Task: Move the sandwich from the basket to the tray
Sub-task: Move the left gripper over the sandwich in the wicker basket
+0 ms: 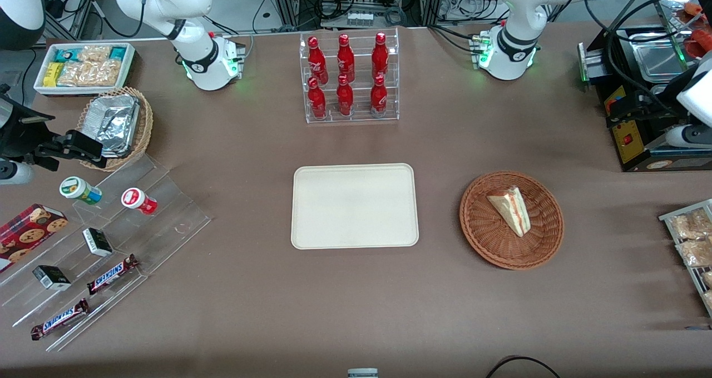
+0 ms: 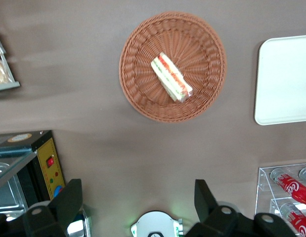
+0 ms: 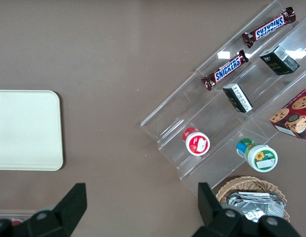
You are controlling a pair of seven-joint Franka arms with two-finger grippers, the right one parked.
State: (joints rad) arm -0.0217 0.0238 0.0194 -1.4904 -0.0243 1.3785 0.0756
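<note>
A: While the sandwich [image 1: 510, 209] lies in the basket [image 1: 484, 234], what is the count of work done?

B: None, as I judge it. Wedge rests on the weave, filling edge showing red and green, roughly mid-basket. Tray [image 1: 354, 205] sits bare on the bench [image 1: 356, 300], beside the basket, toward the parked arm's end. The two are apart, brown cloth between them.

A: And your gripper?

B: My gripper [image 2: 138, 210] hangs high above the bench, farther from the front camera than the basket, nothing held. Fingers [image 2: 68, 200] stand wide, bare cloth showing between them. The wrist camera looks straight down at the basket and one end of the tray.

A: What is left, then?

B: All of it: come over the basket, descend, close on the wedge, lift, carry to the tray, release. Soft bread, so I expect it wants a light squeeze across the flat faces.

A: Anything in the way?

B: Bottle rack [image 1: 349, 78] stands farther off than the tray, well apart from the path as I read it.
</note>
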